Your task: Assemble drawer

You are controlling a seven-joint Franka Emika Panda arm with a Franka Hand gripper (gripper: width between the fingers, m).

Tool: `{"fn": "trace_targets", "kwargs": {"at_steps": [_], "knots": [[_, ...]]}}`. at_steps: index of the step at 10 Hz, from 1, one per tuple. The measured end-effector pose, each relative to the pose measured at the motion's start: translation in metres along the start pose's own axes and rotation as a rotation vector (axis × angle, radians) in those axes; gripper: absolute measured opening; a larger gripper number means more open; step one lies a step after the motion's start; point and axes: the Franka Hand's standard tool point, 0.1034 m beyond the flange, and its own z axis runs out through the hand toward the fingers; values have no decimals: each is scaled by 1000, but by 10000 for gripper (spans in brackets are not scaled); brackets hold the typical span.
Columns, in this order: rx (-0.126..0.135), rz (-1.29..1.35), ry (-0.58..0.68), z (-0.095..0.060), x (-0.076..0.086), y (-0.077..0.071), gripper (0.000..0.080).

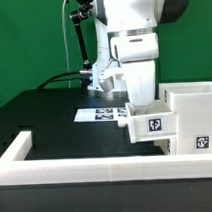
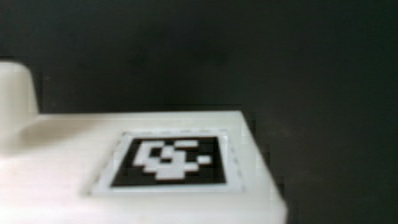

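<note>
A small white tray [image 1: 150, 124] with a black-and-white tag hangs slightly tilted right under my gripper [image 1: 137, 101], close against the exterior view's left side of the large hollow white casing [image 1: 197, 110]. The casing stands at the exterior view's right and carries a tag on its front. My fingers are hidden by the hand and the tray; the gripper looks shut on the tray. In the wrist view the tray's tagged face [image 2: 169, 160] fills the near part, with another white part [image 2: 15, 92] beside it. The second tray shows below the first, in the casing.
The marker board [image 1: 97, 114] lies flat on the black table [image 1: 54, 111] just behind the tray. The long low white rail [image 1: 87, 169] edges the table's front and bends back at the exterior view's left. A black cable runs behind the arm.
</note>
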Motion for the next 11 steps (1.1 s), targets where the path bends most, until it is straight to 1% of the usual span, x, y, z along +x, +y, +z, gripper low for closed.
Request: {"fn": "trace_targets", "kwargs": {"at_steps": [3,7,8,9,10,11], "knots": [[-5,60,-6,-1,8,2,42],[-2,64,-6,0,5,4,42],[-2,65,-5,0,5,4,164],[0,70,-6,0,2,3,164],[-4,75,-7,-3,3,4,311],[-3,78,-14,-12,3,6,487]]}}
